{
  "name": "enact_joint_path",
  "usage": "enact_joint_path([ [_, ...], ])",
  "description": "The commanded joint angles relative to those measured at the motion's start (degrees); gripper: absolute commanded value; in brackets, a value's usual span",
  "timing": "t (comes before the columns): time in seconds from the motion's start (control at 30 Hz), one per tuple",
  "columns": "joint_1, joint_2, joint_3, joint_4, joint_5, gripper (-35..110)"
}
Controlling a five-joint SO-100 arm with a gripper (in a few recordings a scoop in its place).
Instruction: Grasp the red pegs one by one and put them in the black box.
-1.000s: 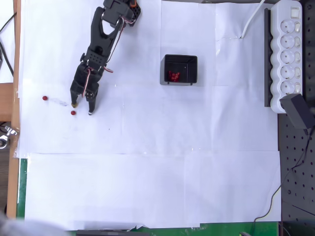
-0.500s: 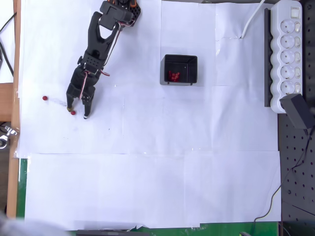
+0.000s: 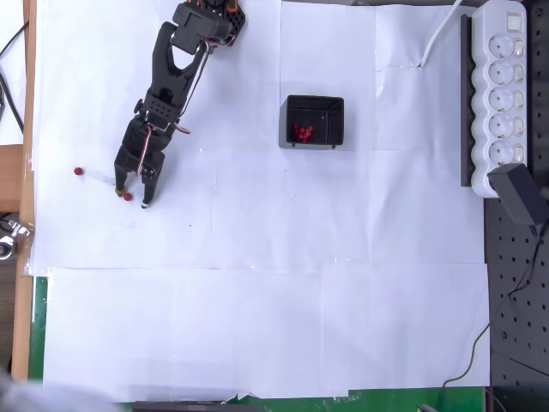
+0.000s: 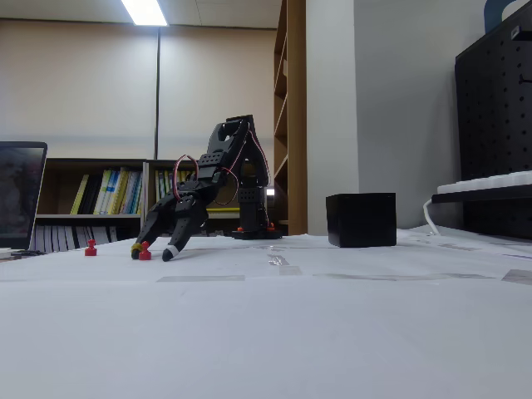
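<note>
Your gripper (image 3: 131, 196) straddles one red peg (image 3: 127, 196), jaws apart. Another peg (image 3: 78, 172) waits at its ten o'clock. Several pegs (image 3: 301, 132) already lie in the black box (image 3: 314, 107).

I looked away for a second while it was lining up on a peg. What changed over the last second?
In the overhead view the claw slid slightly left, so the nearer red peg, which lay just beyond the left fingertip, now sits between the open fingers. Nothing is gripped yet. The other loose peg, the black box with its pegs and the power strip stayed put.
</note>
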Motion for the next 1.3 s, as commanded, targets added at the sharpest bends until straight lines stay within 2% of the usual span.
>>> enact_joint_path([
  [0.0, 1.14, 0.62, 0.88, -0.88, -1.14, 14],
  [0.4, 1.23, 0.44, 0.88, -0.44, -2.2, 0],
  [0.67, 0.88, -2.37, 0.88, 3.25, -2.99, 0],
  [0.7, 0.53, -4.13, 1.58, 7.47, -2.99, 0],
  [0.73, 0.09, -6.42, 3.96, 16.44, -3.08, 0],
  [0.87, -3.52, -13.45, 21.62, 60.64, -6.15, 0],
  [0.97, -9.23, -16.35, 34.28, 85.34, -9.23, 0],
  [1.13, -24.35, -25.93, 47.29, 111.45, -18.11, 0],
  [1.2, -31.99, -29.62, 51.24, 116.19, -23.91, 0],
  [1.27, -39.9, -33.66, 51.77, 116.19, -28.92, 0],
])
